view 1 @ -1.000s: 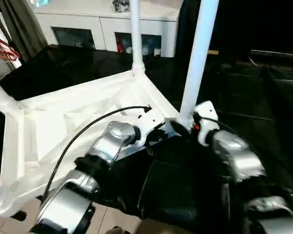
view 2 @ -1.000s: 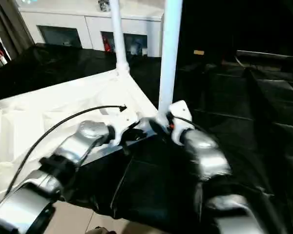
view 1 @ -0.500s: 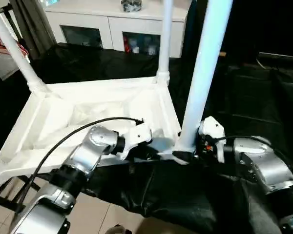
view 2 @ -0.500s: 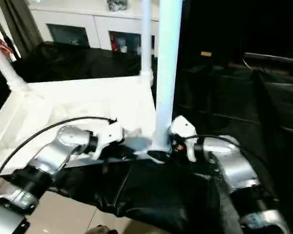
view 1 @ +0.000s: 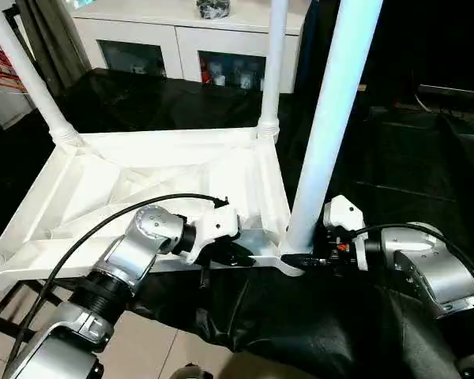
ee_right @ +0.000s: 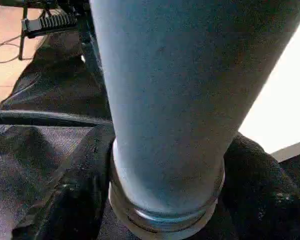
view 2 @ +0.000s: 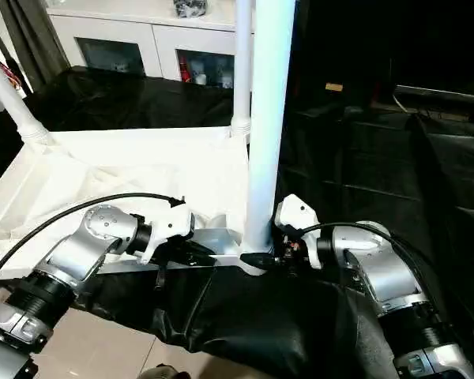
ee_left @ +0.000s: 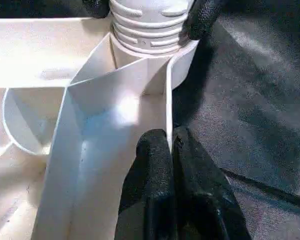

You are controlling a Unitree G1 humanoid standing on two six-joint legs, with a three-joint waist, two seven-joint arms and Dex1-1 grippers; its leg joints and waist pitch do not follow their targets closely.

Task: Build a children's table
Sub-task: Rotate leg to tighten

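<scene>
The children's table top (view 1: 142, 170) lies upside down, white, ribbed underside up. Four legs stand in its corner sockets: two far ones (view 1: 274, 63) (view 1: 24, 71), the near left one, mostly out of view, and the near right leg (view 1: 332, 118). My right gripper (view 1: 300, 259) is at the base of that near leg, one black finger (ee_right: 65, 200) on each side of its ribbed flared end, pressing against it. My left gripper (view 1: 241, 257) is shut on the thin rim wall (ee_left: 167, 100) of the top, just beside that corner socket. Its fingertips (ee_left: 155, 150) pinch the wall.
A white cabinet (view 1: 189, 31) with glass doors stands behind the table. Black cloth (view 1: 395, 158) covers the surface under and to the right of the top. Tiled floor (view 1: 166, 347) shows at the front, and a dark curtain (view 1: 47, 31) hangs at the back left.
The table top has turned. My right fingers have drawn in around the leg's base. The left gripper keeps its pinch on the rim.
</scene>
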